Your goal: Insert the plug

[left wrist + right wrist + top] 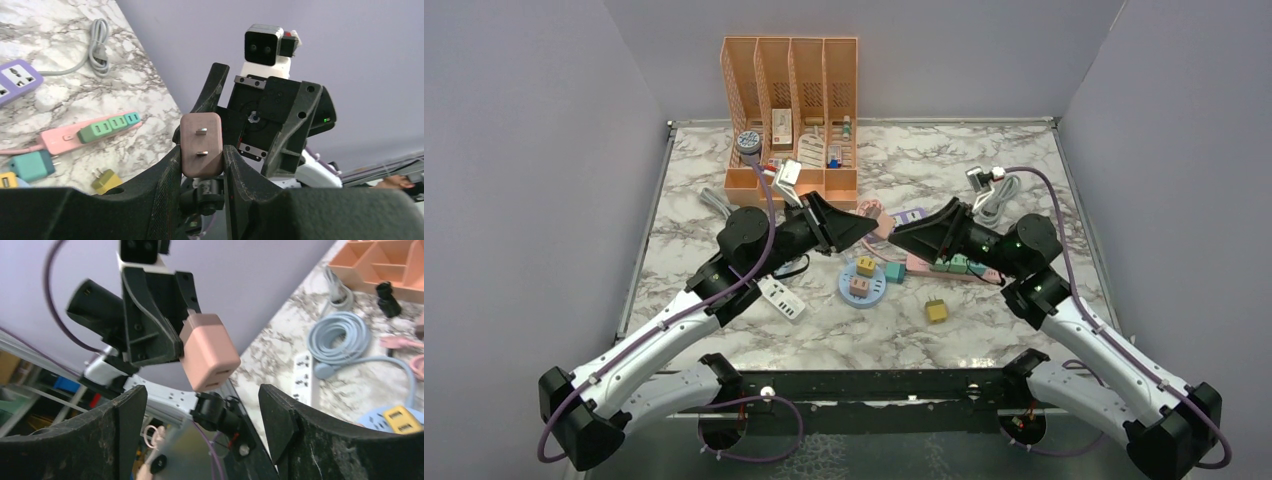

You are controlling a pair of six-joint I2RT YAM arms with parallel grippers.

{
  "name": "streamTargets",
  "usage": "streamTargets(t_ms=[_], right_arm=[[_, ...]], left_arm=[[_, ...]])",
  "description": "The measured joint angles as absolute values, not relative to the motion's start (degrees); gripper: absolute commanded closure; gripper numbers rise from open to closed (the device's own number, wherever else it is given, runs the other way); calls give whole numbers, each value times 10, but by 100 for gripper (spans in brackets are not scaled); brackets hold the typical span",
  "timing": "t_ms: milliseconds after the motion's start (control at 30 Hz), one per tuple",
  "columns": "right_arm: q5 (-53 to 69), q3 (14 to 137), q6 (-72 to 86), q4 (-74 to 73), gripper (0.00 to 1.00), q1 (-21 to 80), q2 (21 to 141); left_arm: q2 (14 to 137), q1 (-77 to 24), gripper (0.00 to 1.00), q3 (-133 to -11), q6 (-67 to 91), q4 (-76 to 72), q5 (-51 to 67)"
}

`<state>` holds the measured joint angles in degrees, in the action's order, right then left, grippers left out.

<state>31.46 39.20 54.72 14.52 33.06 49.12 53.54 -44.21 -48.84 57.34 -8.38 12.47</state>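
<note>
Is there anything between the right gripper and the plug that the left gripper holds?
Nothing visible does. The plug, clamped in the left gripper, is up in the air straight before the open right gripper, with only a free gap between them.

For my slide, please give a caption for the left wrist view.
Left gripper holds a pink plug, prongs outward, in front of the open right gripper.

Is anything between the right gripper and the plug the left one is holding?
Nothing: the right wrist view shows the pink plug in open air just ahead of the open right gripper.
</note>
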Motion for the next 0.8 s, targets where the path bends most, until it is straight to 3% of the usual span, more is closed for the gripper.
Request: streamTargets(t_ms=[333, 667, 800], right_arm=[[309, 403, 658, 272, 42, 331, 547], [309, 402, 704, 322, 47, 331, 578], [309, 400, 712, 334, 57, 331, 578]], left_arm=[[528, -442, 100, -488, 641, -112, 125], [527, -442, 100, -470, 659, -138, 119], [527, -442, 100, -470, 659, -151, 115]])
